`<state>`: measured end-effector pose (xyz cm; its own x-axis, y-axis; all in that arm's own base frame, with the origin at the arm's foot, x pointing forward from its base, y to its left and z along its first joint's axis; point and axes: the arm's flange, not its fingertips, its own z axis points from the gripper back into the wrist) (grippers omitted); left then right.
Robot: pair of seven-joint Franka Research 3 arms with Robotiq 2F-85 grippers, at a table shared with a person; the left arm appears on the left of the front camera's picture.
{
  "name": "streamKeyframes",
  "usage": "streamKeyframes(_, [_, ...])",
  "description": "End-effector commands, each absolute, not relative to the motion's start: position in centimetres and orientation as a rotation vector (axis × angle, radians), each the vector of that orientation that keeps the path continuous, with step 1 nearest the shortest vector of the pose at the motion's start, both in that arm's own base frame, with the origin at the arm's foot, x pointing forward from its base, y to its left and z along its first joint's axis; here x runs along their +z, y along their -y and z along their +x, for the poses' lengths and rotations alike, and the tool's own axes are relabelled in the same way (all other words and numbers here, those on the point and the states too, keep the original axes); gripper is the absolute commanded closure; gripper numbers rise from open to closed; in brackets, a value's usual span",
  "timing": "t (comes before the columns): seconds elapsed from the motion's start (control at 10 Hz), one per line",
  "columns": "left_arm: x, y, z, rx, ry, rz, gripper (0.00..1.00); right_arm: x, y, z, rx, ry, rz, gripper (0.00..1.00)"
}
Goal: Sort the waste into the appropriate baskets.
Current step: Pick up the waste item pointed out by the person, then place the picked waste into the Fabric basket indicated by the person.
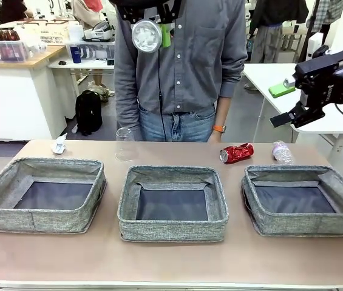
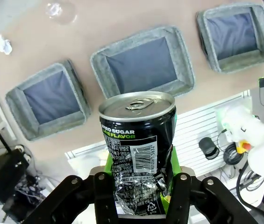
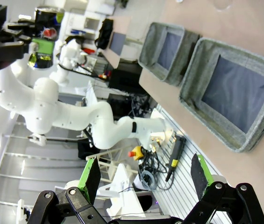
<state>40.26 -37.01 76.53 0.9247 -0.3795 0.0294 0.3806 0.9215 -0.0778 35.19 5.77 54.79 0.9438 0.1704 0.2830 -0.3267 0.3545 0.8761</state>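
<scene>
The left gripper [image 2: 139, 164] is clamping the dark can [image 2: 139, 140] on its side, high over the table [image 1: 171, 260], with the baskets lying far below it. The right gripper [image 1: 279, 104] is hanging with its jaws spread wide and nothing between them, up above the table's far right corner.

The left basket [image 1: 31, 219], middle basket [image 1: 171, 229] and right basket [image 1: 305, 225] are sitting in a row, apart from one another. The remaining litter is lying beyond them along the far edge: a paper wad [image 1: 59, 144] behind the left basket, a cup [image 1: 124, 144] standing between left and middle, and a crushed red can [image 1: 237, 153] and a bottle [image 1: 282, 151] lying just behind the right basket. A person [image 1: 180, 66] is standing close against that far edge, between cup and red can. A bare strip is running along the near edge in front of the baskets.
</scene>
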Motion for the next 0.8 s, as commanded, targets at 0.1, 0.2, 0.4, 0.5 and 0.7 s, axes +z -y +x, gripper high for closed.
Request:
streamKeyframes(0.1, [76.38,36.44,39.87,-0.396,0.014,-0.090,0.56,55.02,-5.94,35.42,0.343,0.171,1.194,0.00])
streamKeyframes(0.2, [76.38,36.44,39.87,-0.396,0.014,-0.090,0.56,55.02,-5.94,35.42,0.343,0.171,1.194,0.00])
streamKeyframes(0.4, [76.38,36.44,39.87,-0.396,0.014,-0.090,0.56,55.02,-5.94,35.42,0.343,0.171,1.194,0.00])
streamKeyframes(0.5, [76.38,36.44,39.87,-0.396,0.014,-0.090,0.56,55.02,-5.94,35.42,0.343,0.171,1.194,0.00])
streamKeyframes(0.7, [76.38,36.44,39.87,-0.396,0.014,-0.090,0.56,55.02,-5.94,35.42,0.343,0.171,1.194,0.00])
